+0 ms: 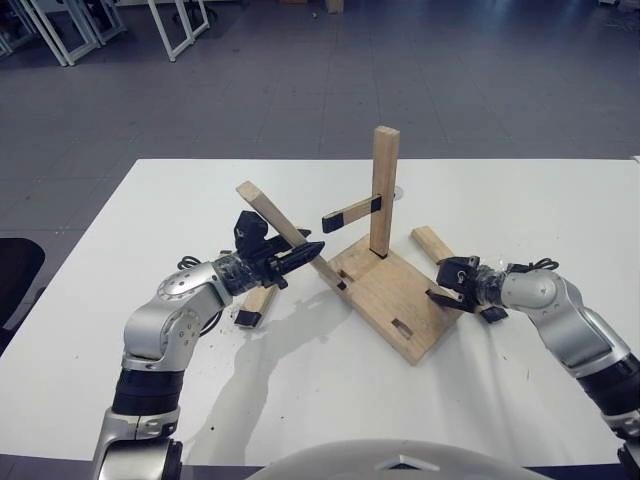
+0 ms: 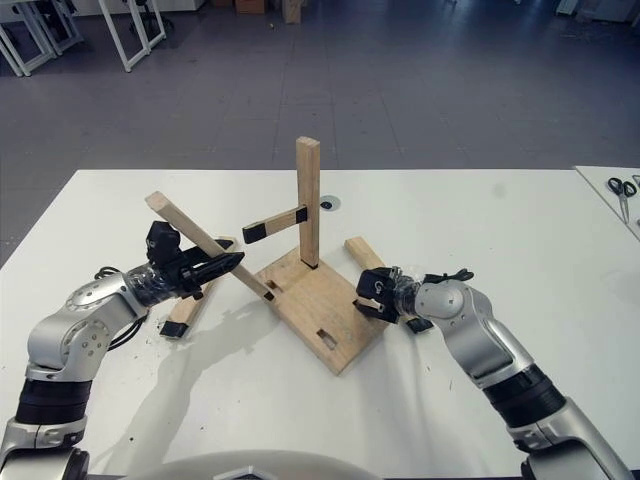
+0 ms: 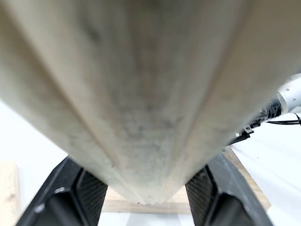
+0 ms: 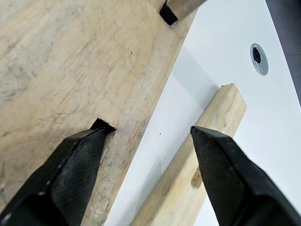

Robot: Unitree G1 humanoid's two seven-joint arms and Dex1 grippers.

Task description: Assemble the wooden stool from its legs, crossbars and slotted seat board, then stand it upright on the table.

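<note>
The slotted seat board [image 1: 385,300] lies flat on the white table. One leg [image 1: 384,190] stands upright in a slot at the board's far corner, and a short crossbar [image 1: 350,213] with a black tip sticks out from it to the left. My left gripper [image 1: 300,255] is shut on a second leg [image 1: 280,228], which is tilted with its lower end at a slot on the board's left edge. In the left wrist view this leg [image 3: 141,94] sits between the fingers [image 3: 80,197]. My right gripper [image 4: 148,134] is open at the board's right edge [image 4: 70,70].
A loose leg [image 1: 432,243] lies on the table just behind the right gripper. Another loose wooden piece [image 1: 255,302] with a black end lies under the left forearm. A round cable hole [image 1: 397,191] sits behind the upright leg. Scissors [image 2: 622,192] lie on a neighbouring table.
</note>
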